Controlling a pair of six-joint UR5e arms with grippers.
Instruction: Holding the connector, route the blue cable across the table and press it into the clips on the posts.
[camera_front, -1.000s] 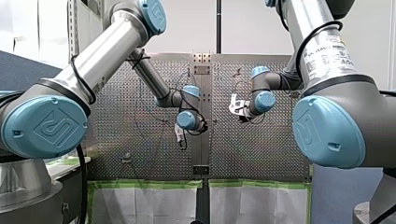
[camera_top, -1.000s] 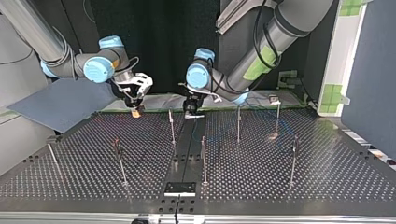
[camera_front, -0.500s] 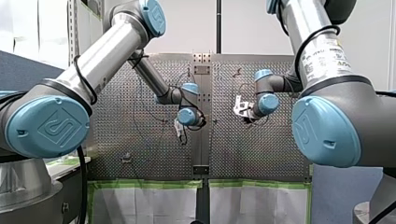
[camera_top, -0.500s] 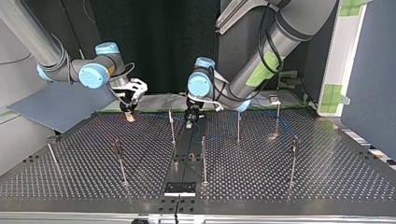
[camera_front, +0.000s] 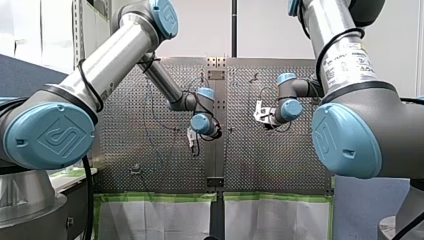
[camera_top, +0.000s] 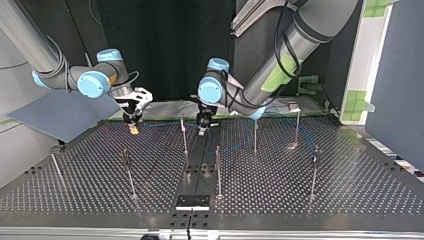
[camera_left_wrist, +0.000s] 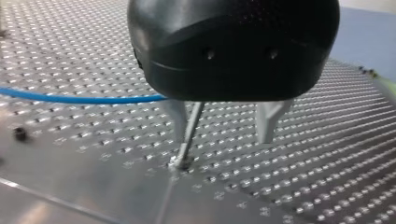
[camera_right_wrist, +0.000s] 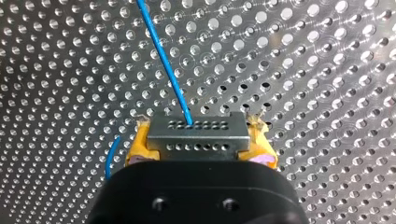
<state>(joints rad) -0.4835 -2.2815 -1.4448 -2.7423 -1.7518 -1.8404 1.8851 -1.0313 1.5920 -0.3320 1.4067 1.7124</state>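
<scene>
Routing is judged in hand. The flat grey metal connector (camera_right_wrist: 197, 133) is gripped in my right gripper (camera_right_wrist: 200, 142) above the perforated steel bench (camera_right_wrist: 327, 70), long axis across the fingers, thin blue cable (camera_right_wrist: 166, 60) leaving ahead. My left gripper (camera_left_wrist: 224, 123) is spread around 1 slim metal post (camera_left_wrist: 190, 133); seating the cable there seems called for next.
</scene>
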